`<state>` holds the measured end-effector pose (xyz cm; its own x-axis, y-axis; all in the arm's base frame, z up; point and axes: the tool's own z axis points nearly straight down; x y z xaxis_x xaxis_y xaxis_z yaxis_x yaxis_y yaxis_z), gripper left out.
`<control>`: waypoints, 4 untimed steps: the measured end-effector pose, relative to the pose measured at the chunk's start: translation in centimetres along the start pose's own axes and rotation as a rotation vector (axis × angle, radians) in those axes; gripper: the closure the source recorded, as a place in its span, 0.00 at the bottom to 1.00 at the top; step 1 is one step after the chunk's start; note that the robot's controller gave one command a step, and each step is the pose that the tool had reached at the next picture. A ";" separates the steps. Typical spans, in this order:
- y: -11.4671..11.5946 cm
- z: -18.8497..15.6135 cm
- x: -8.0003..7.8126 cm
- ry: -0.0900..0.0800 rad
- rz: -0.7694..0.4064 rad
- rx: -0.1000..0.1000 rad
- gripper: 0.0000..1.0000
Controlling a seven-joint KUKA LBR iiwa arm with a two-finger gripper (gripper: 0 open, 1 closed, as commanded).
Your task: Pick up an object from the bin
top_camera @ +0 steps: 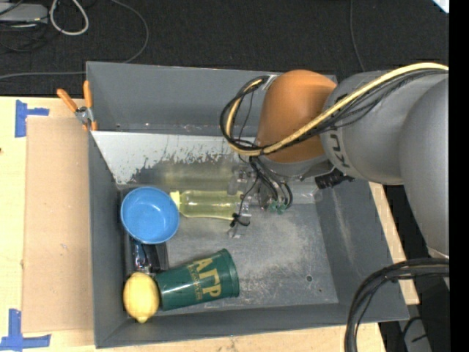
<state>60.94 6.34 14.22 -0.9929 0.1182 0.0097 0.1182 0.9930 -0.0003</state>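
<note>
Behind everything we see a dark floor (183,20) strewn with loose cables (69,9), and in front of it the grey bin (183,94), its far wall rising steeply. The arm (396,138) comes in from the right, its orange cover (293,119) hanging over the bin's back half, and below it the gripper (240,222) sits low near the middle of the bin floor. We cannot tell whether it is apart or together, since the wrist and wiring crowd that spot. The nearest thing is a clear, yellowish bottle (209,202) lying on its side, with its long axis running left to right. Its narrow cap end points toward a blue bowl (150,215) at the left, and its broad end lies just beside the gripper. So the bottle lies to the gripper's left in this view, and we judge that a grasp would have to come across its width rather than along it. Nearer the front wall a green cup (198,281) with pale lettering lies on its side, its base touching a yellow lemon (141,297) in the front left corner. A small dark thing (149,257) sits between bowl and cup, and we cannot identify it.
</note>
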 end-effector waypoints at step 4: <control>0.5 5.1 1.1 0.004 0.131 0.000 1.00</control>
<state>59.90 7.01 9.10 -0.9690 0.2467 0.0138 0.2467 0.9691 -0.0023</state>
